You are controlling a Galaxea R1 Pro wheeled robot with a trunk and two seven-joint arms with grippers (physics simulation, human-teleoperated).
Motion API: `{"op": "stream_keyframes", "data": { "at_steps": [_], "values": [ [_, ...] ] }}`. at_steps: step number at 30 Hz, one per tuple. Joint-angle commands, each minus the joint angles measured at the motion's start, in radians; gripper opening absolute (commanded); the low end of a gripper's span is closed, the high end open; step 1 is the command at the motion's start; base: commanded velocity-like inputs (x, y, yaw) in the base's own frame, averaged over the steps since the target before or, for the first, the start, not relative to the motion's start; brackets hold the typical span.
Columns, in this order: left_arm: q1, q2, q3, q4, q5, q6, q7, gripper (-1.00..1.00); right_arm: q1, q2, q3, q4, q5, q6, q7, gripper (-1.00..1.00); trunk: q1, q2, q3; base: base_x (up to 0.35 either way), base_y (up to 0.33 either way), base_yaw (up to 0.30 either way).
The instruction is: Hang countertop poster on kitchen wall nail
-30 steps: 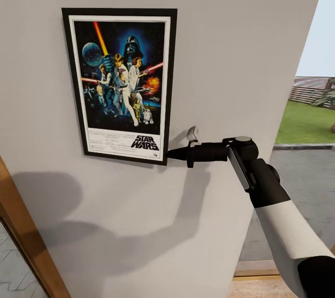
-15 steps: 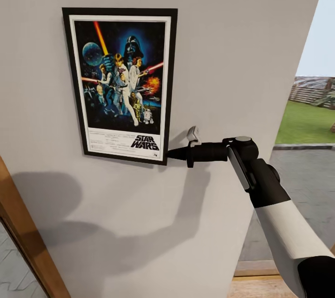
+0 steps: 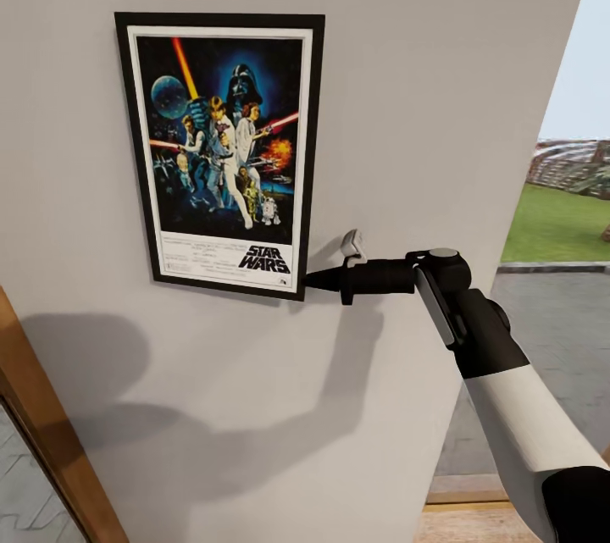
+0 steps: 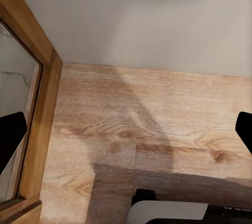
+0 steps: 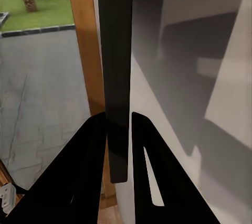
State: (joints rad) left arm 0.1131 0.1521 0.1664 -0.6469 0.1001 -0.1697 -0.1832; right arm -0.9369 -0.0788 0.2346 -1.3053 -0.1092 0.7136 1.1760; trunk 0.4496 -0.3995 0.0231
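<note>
My right tool point(image 3: 310, 279) pinches the lower right corner of the poster point(image 3: 222, 149), which lies flat against the wall point(image 3: 440, 85) — so I judge I must part the fingers gently and draw straight back, without dragging the frame askew.

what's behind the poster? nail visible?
Pale grey wall is behind the poster. The frame hides any nail. The right claw grips the lower right frame edge.
</note>
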Motion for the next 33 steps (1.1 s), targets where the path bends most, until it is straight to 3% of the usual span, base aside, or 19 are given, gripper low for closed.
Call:
{"op": "stream_keyframes", "data": {
  "at_steps": [1,12,13,33],
  "values": [
    [0.0,0.0,0.002,0.0,0.01,0.001,-0.009,1.0,0.0,-0.001,0.002,0.0,-0.008,0.009,-0.003,-1.0,0.0,-0.001,0.0,0.034,0.0,0.0],
    [0.0,0.001,0.003,-0.001,0.01,-0.006,-0.01,1.0,0.0,-0.001,0.0,0.0,-0.007,0.009,-0.003,-1.0,0.0,-0.001,0.0,0.059,0.0,0.0],
    [0.0,0.001,0.002,-0.001,0.01,-0.006,-0.01,1.0,0.0,-0.001,0.0,-0.001,-0.007,0.01,-0.003,1.0,0.0,-0.001,0.0,0.005,0.0,0.0],
    [0.0,0.001,0.002,0.0,0.01,-0.006,-0.01,1.0,0.0,-0.002,0.001,-0.015,-0.01,0.011,-0.001,1.0,0.0,-0.001,0.0,-0.054,0.0,0.0]
  ]
}}
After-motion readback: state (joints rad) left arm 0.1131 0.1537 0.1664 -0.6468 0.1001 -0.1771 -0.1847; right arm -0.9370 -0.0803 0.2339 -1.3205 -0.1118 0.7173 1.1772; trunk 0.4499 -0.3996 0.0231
